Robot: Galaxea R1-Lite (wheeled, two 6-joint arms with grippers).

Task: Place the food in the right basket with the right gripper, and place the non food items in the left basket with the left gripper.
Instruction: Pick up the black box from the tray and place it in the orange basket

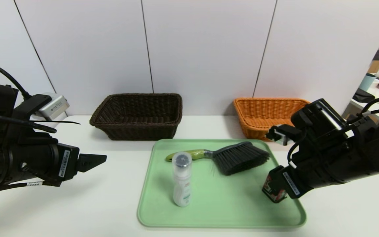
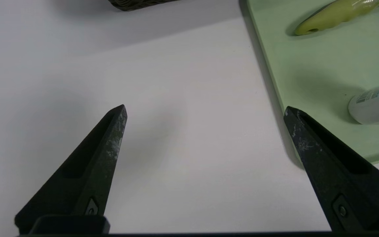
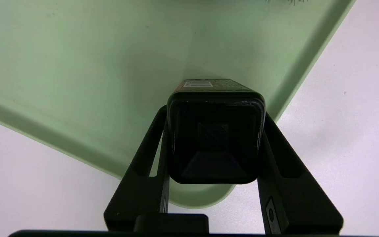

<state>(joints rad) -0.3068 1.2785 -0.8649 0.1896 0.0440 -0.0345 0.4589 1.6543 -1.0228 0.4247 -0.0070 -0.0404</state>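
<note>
Green tray [image 1: 215,210] sits mid-table, holding three things. Food box [image 3: 214,138] stands at the tray's near right corner — right gripper [image 3: 213,131] is down over it, one jaw flat along each side, closed on it as far as the wrist view tells. Box base looks to be on the tray, though it is partly hidden. White bottle [image 1: 182,179] stands upright just beside the brush [image 1: 229,157]. Left gripper [image 2: 206,112] hovers over bare table [image 2: 176,148] left of the tray, jaws wide. Brown basket [image 1: 137,116] and orange basket [image 1: 262,113] sit behind.
</note>
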